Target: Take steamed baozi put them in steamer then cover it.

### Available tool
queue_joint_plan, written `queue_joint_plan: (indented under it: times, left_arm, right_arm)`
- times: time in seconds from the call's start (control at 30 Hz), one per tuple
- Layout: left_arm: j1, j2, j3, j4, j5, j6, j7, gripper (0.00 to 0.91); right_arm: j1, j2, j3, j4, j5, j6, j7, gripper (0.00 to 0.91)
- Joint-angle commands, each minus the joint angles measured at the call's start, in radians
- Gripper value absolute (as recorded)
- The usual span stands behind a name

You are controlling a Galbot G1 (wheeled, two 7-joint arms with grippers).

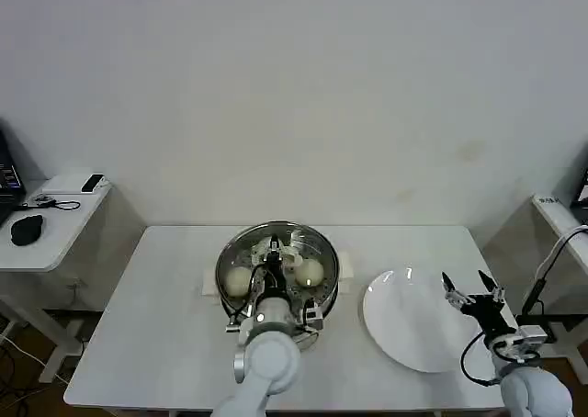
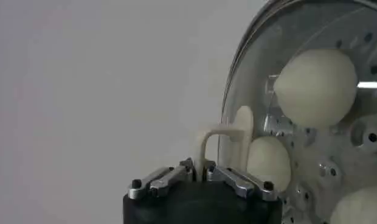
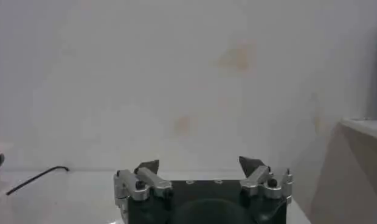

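The work is at its last step, covering the pot. The steamer (image 1: 277, 268) stands near the middle of the white table (image 1: 165, 325), and the glass lid (image 1: 303, 247) is over it, held by its pale handle (image 2: 220, 141) in the left gripper (image 1: 273, 284), whose fingers are clenched tight on that handle, as the left wrist view shows plainly. Through the glass, in the head view, two buns (image 1: 237, 280) lie on the perforated tray, one on each side of the gripper; the left wrist view shows three, pale and smooth, behind the lid. The fourth may be hidden under the arm; I cannot tell. In the left wrist view the lid appears almost on edge to the camera, so it is hard to say whether its metal rim sits flat on the pot all round or is tilted or just above it. The white plate (image 1: 413, 321) to the right of the pot is bare, which fits the buns having all been moved. The right gripper (image 1: 470, 295) waits above the far right part of the plate with its fingers spread apart and nothing between them. The next move, as I judge it, is to bring the lid level and centred so that the rim seats evenly, then to let go of the handle and lift the arm straight up without dragging the lid askew.
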Motion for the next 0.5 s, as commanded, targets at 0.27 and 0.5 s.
queue_joint_plan:
  times: [0.27,0.5]
  left_arm:
    - [0.017,0.014,-0.002,-0.067,-0.011,-0.023,-0.015,0.907]
    - [0.04,0.039,-0.007,-0.108,-0.024,-0.036,-0.001,0.907]
  right_arm:
    - [-0.001,0.002,-0.001,0.001,-0.004,0.0,0.0,0.907]
    - [0.0,0.002,-0.002,0.003,-0.006,-0.003,0.0,0.907]
